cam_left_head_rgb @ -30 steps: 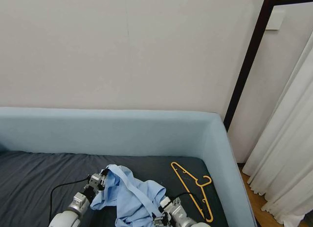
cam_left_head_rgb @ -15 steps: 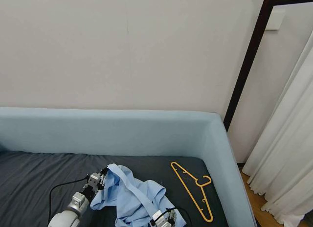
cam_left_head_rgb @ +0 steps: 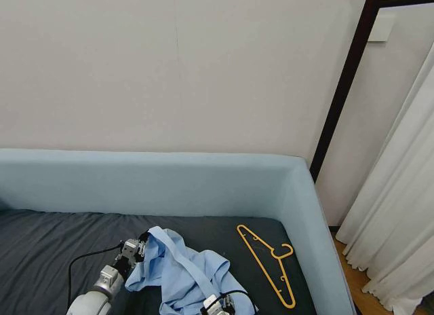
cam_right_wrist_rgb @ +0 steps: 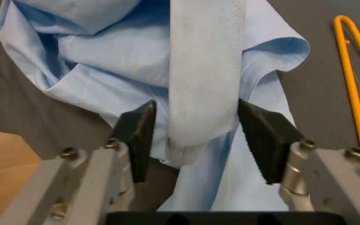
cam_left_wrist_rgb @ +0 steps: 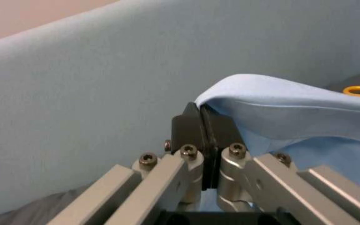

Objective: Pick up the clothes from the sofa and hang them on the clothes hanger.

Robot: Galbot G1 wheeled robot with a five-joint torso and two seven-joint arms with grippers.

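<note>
A crumpled light blue shirt point(cam_left_head_rgb: 180, 271) lay on the dark grey seat point(cam_left_head_rgb: 47, 240) of the pale blue sofa point(cam_left_head_rgb: 156, 182), at the lower middle of the head view. The left gripper point(cam_left_head_rgb: 135, 249) sat at the lower left of that frame, at the shirt's left edge. In the left wrist view, its jaws point(cam_left_wrist_rgb: 202, 136) were pressed together on a fold of the shirt point(cam_left_wrist_rgb: 292, 112), and the fabric rose from the pinch with the sofa back point(cam_left_wrist_rgb: 73, 93) behind it. The right gripper point(cam_left_head_rgb: 217, 305) showed at the bottom edge of the head view, at the shirt's near edge. In the right wrist view, its jaws point(cam_right_wrist_rgb: 198, 138) were partly open and closing, one black pad point(cam_right_wrist_rgb: 139, 136) on each side of a flat strip of the shirt point(cam_right_wrist_rgb: 202, 70) that ran between them; I cannot tell whether the pads touched the cloth. An orange hanger point(cam_left_head_rgb: 268, 264) lay flat on the seat just right of the shirt, apart from it, near the sofa's right arm. A dark rack post point(cam_left_head_rgb: 342, 84) stood against the wall at the upper right, with a white curtain point(cam_left_head_rgb: 400, 213) hanging at the right edge.
</note>
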